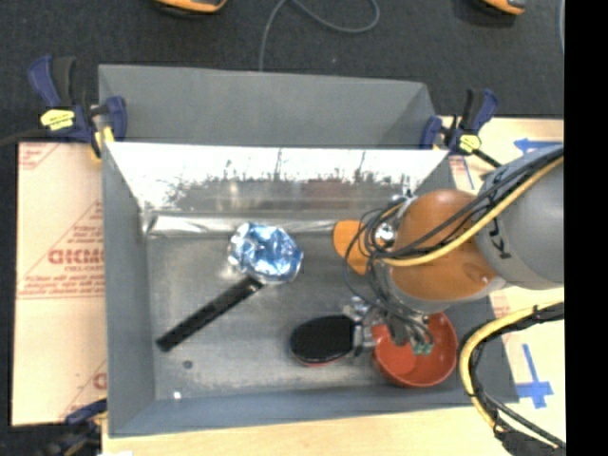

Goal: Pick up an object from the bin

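Pincer (pixel 382 329) hangs low in the bin (pixel 128 312), toward the lower right of the camera view, under the arm's orange wrist cover. Its working end is so crowded by metal parts and cables that I cannot tell whether it stands wide or narrow, nor whether anything is caught in it.

In that view 2 things lie close against it. A black oval thing (pixel 318 340) lies flat on the floor just to its left, with its long axis running left to right and its right end touching, or all but touching, the pincer. A red round dish-like thing (pixel 423 364) sits just to its right, partly hidden beneath the wrist. The pincer stands between the 2, and which it is meant for I cannot say. The black oval looks the more exposed, so a small shift leftward, closing across its short axis, would probably serve.

Well apart to the left, a blue crumpled ball (pixel 266 252) on a black handle (pixel 204 316) slants toward the lower left. An orange thing (pixel 344 240) peeps out beside the wrist cover.
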